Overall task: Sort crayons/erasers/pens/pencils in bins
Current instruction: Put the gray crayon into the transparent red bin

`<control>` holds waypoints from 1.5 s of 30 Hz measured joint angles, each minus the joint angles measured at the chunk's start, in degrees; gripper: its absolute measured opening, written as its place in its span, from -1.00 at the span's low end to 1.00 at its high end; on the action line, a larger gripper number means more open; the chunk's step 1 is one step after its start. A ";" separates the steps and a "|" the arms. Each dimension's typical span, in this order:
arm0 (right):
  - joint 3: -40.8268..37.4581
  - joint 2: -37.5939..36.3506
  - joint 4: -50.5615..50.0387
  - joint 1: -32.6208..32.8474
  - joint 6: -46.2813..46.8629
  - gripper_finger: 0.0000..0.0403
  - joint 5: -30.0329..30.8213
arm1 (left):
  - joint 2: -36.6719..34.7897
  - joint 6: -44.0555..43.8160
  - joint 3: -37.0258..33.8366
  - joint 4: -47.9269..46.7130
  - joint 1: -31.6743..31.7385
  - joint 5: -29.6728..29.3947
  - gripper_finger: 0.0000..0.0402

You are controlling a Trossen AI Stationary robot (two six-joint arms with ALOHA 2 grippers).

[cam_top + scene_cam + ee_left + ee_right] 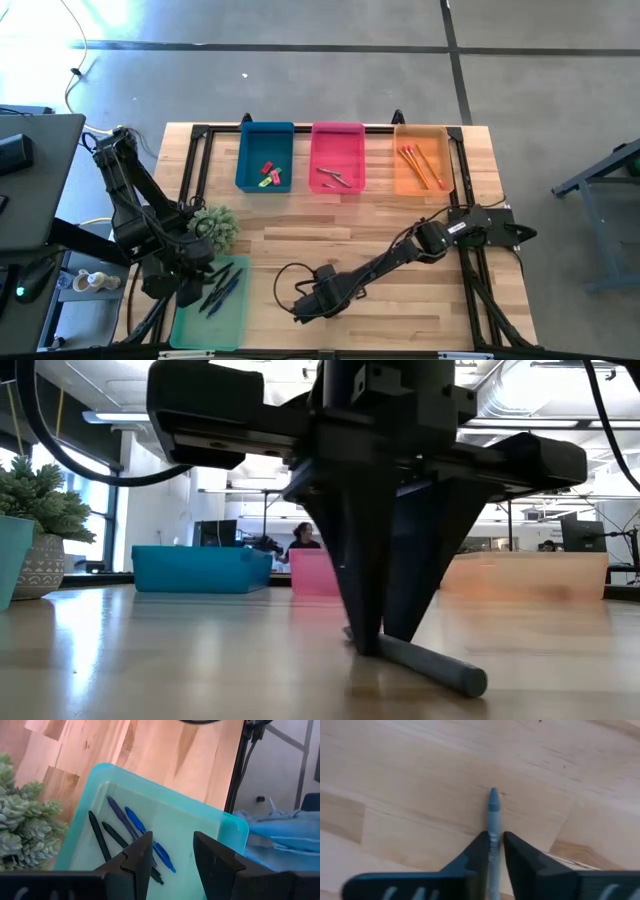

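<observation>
One grey crayon (493, 827) lies pinched between the right gripper's (493, 851) fingers.

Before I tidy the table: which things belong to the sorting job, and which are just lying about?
Job:
- grey crayon, pinched by the right gripper
- pens in the green bin, under the left gripper
- erasers in the blue bin
- crayons in the pink bin
- pencils in the orange bin

Lying about:
- potted plant
</observation>
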 joint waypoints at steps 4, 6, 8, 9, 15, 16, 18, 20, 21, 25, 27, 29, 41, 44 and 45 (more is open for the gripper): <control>-0.02 0.00 -0.20 0.04 -0.02 -0.94 0.21 | -0.18 1.42 0.00 -0.10 -0.02 2.17 -0.36; -0.02 0.00 -0.23 0.21 0.00 -0.97 0.52 | -0.78 2.09 0.00 -0.10 -0.04 2.57 -0.36; -0.04 0.00 -0.23 0.29 0.00 -0.95 0.71 | -1.82 2.80 0.00 -0.08 -0.04 2.73 -0.36; -0.05 0.00 -0.24 0.34 -0.02 -0.94 0.67 | -2.45 3.20 0.00 -0.09 -0.04 2.73 -0.36; 0.04 0.01 -0.19 1.21 -0.09 -0.98 1.12 | -7.39 5.84 0.00 -0.02 -0.04 1.58 -0.36; 0.04 0.02 -0.11 1.37 -0.23 -0.98 1.30 | -8.20 6.49 0.00 -0.02 -0.04 0.86 -0.36; 0.02 0.01 0.27 1.62 -0.48 -0.98 1.57 | -9.71 7.86 0.00 0.00 -0.04 -0.64 -0.36; 0.02 -0.01 0.94 1.72 -0.46 -0.98 1.69 | -11.06 9.08 0.00 0.03 -0.04 -2.24 -0.36; -0.01 -0.14 1.31 1.72 -0.46 -0.98 1.69 | -11.60 9.64 0.00 0.03 -0.04 -2.92 -0.36; 0.56 -0.39 1.54 1.77 0.85 -0.98 2.88 | -13.39 12.13 0.00 0.05 -0.02 -4.49 -0.36; 1.44 -0.31 1.64 1.79 1.01 -0.98 3.73 | -14.03 13.19 0.00 0.07 -0.02 -5.17 -0.36; 2.45 -0.31 1.95 1.79 0.94 -0.98 5.10 | -14.72 14.74 -0.02 0.07 0.00 -5.48 -0.36; 8.11 -1.67 1.18 0.29 0.43 -0.99 17.71 | -21.97 22.11 -0.02 0.05 0.00 -8.29 -0.36; 8.00 -2.40 0.82 -0.41 0.23 -0.99 20.40 | -24.23 23.94 -0.02 0.06 0.00 -10.22 -0.36; 8.11 -2.57 0.63 -0.70 -0.52 -0.99 21.07 | -24.96 24.38 -0.02 0.06 0.00 -10.69 -0.36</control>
